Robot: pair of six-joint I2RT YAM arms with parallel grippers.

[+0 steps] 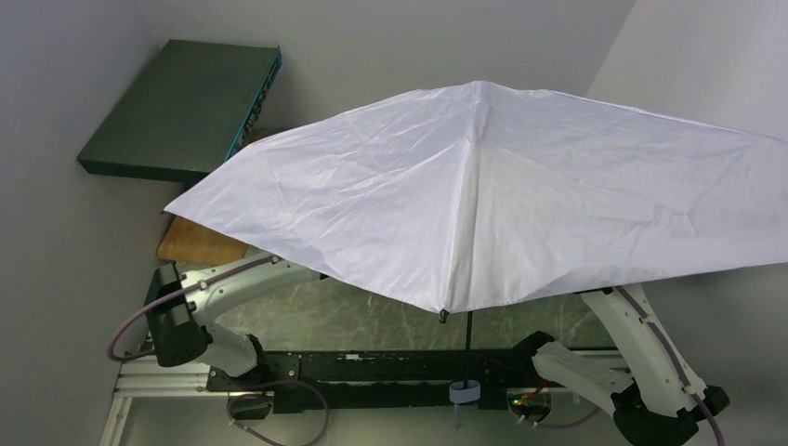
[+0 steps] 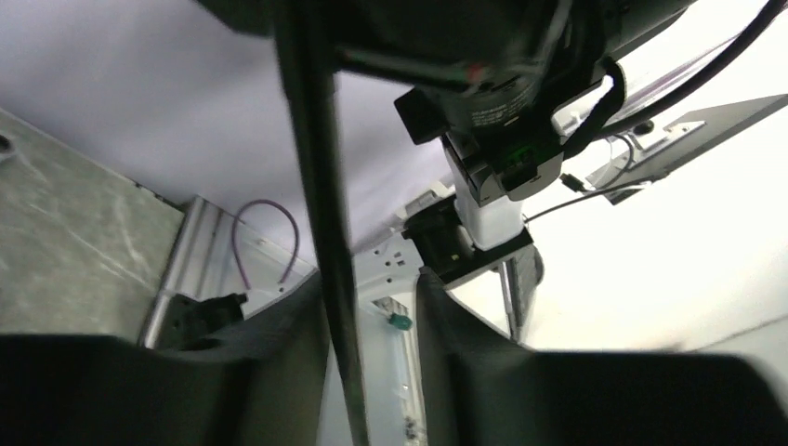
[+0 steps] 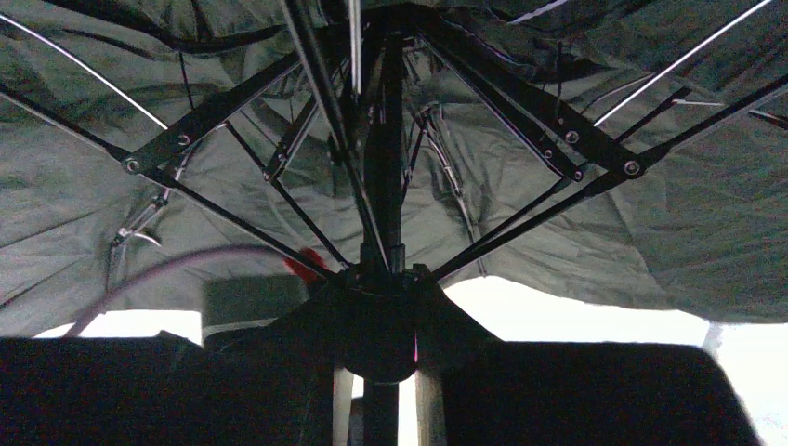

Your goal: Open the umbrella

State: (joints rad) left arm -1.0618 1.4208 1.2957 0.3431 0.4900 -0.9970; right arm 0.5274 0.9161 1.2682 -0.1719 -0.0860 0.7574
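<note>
The umbrella (image 1: 483, 204) is spread open, and its pale lavender-white canopy covers most of the table in the top view and hides both grippers there. In the right wrist view I see the canopy's underside (image 3: 650, 232) with black ribs fanning out. My right gripper (image 3: 381, 293) is shut on the black runner hub (image 3: 381, 325) around the shaft. In the left wrist view the thin black shaft (image 2: 316, 186) passes between my left gripper's (image 2: 372, 293) fingers. It lies against the left finger (image 2: 279, 353), with a gap to the right one, so the jaws stand open.
A large dark teal flat box (image 1: 186, 107) leans at the back left, with a wooden board (image 1: 200, 243) below it. The green marbled tabletop (image 1: 372, 316) shows under the canopy edge. The right arm's wrist (image 2: 492, 111) hangs close above my left gripper. A small pale loop (image 1: 464, 391) sits by the black base rail.
</note>
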